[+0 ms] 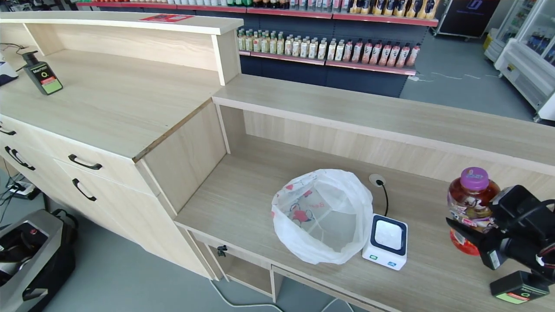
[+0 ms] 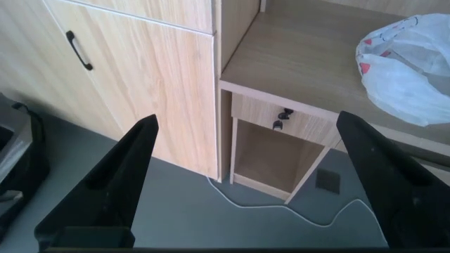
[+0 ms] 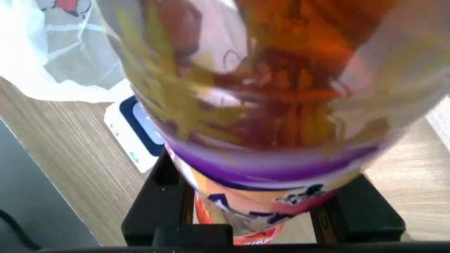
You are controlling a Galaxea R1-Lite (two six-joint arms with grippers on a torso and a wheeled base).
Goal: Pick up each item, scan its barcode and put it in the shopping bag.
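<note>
Bottle (image 3: 267, 105) closest to the lens in the right wrist view: clear plastic, amber-red drink, purple band on the label. Right tool (image 3: 264, 218) is clamped on its lower body, one black finger on each side.

Head view: same bottle (image 1: 470, 203) upright at the right end of the low wooden surface (image 1: 243, 203), purple cap on top, right tool (image 1: 466, 236) gripping it from the near side. Cannot tell whether its base touches the wood.

Barcode scanner (image 1: 387, 242), a white box with a dark-framed window facing up, sits between the bottle and the shopping bag (image 1: 323, 216) and touches the bag's side. A black cable (image 1: 385, 197) runs from the scanner to a round hole (image 1: 376, 179) in the wood. The bag is white plastic with red print, mouth wide open and facing up, nothing visible inside.

Black bottle with a green label lies near the front edge, just beside the right arm.

Left tool (image 2: 246, 190) hangs low over the grey floor in front of the cabinet doors, fingers spread wide apart, holding nothing. The bag (image 2: 408, 63) shows above it on the surface.

Drink shelves (image 1: 325, 47) stand behind the raised back ledge.
</note>
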